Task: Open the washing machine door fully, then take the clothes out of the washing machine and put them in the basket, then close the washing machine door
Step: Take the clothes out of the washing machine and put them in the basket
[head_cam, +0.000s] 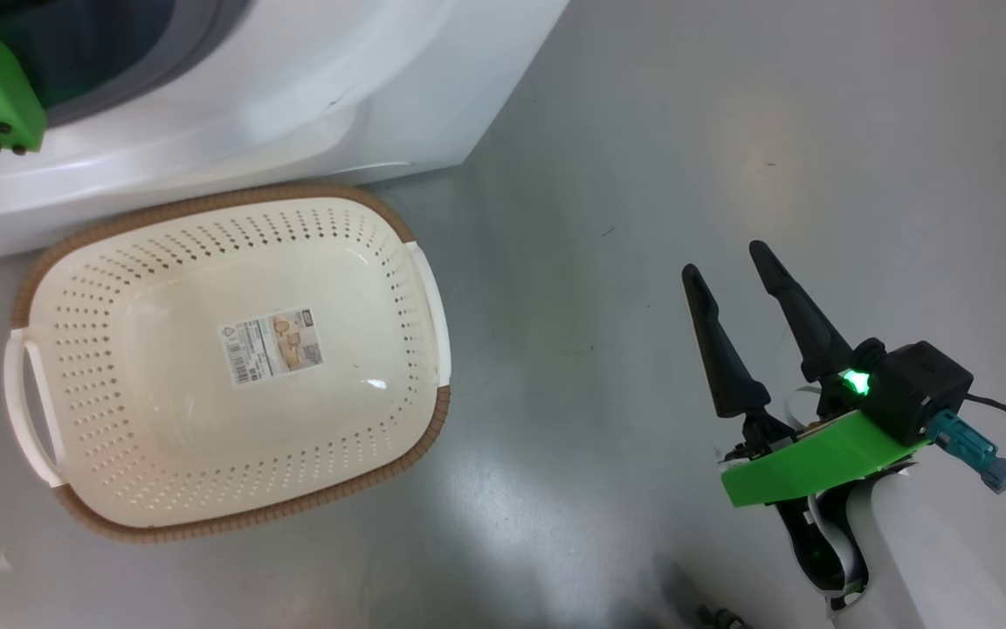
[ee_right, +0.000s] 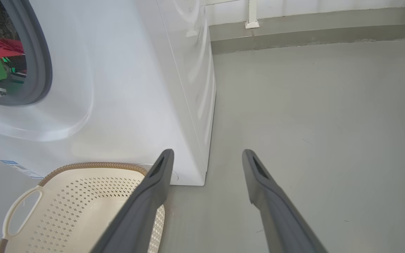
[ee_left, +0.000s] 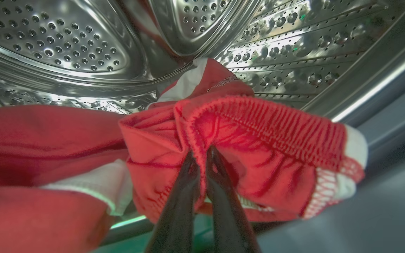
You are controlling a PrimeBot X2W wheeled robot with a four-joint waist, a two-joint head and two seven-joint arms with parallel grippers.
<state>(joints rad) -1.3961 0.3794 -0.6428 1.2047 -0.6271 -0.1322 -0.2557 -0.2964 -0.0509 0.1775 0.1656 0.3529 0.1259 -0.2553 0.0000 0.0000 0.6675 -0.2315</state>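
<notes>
Inside the washing machine drum (ee_left: 65,42), my left gripper (ee_left: 202,153) pinches a fold of the red clothes (ee_left: 258,140), jaws almost together. The basket (head_cam: 206,203) lies on the floor (head_cam: 643,131) below, nearer this arm; my right gripper (head_cam: 724,259) stands wide, at right.

Left tool (ee_left: 201,153) tight on red clothes (ee_left: 276,151)
</notes>
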